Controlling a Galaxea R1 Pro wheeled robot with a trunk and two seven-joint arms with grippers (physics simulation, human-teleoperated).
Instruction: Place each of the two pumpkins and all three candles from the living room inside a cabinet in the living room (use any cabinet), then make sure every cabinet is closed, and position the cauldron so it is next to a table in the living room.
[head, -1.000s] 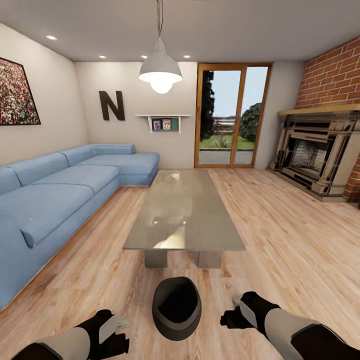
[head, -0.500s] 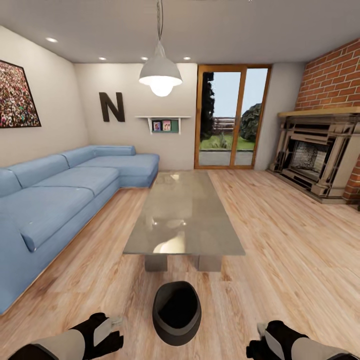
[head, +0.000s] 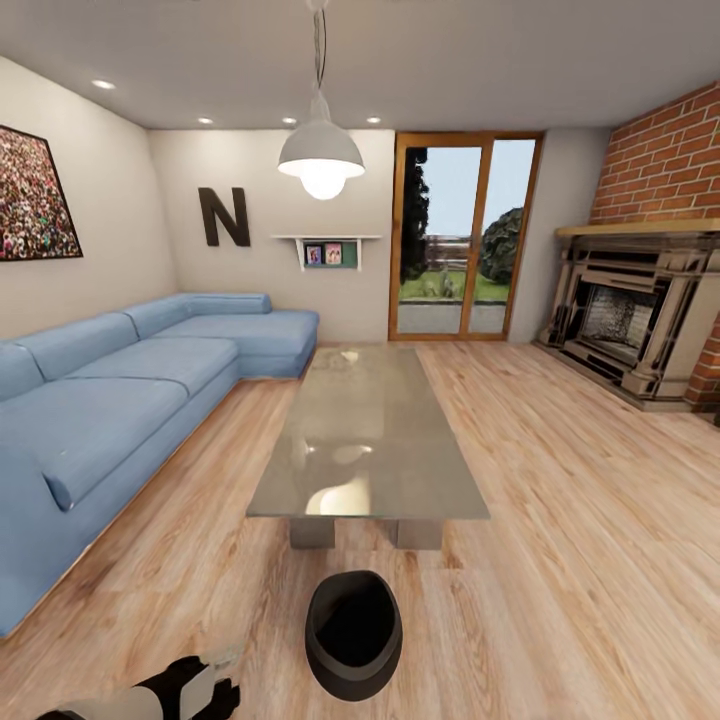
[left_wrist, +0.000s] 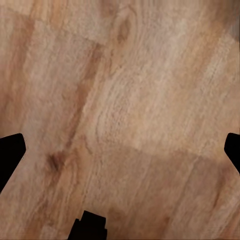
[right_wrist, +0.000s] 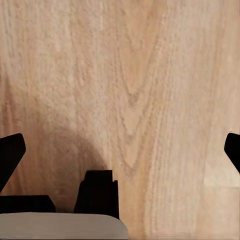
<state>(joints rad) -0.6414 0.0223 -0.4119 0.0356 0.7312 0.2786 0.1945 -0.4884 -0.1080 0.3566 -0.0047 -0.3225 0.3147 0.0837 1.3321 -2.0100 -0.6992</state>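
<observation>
The cauldron sits upright on the wood floor just short of the coffee table's near end, with the left gripper beside it, spread and empty, the nearer arm.

One cauldron, one table — one sofa, one lamp

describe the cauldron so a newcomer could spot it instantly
Find the long grey glossy coffee table in the middle of the room, between the blue sofa and the brick fireplace. On the wooden floor just off its near short end sits the cauldron: a small round black pot with a wide dark mouth, the only black thing there.
</observation>
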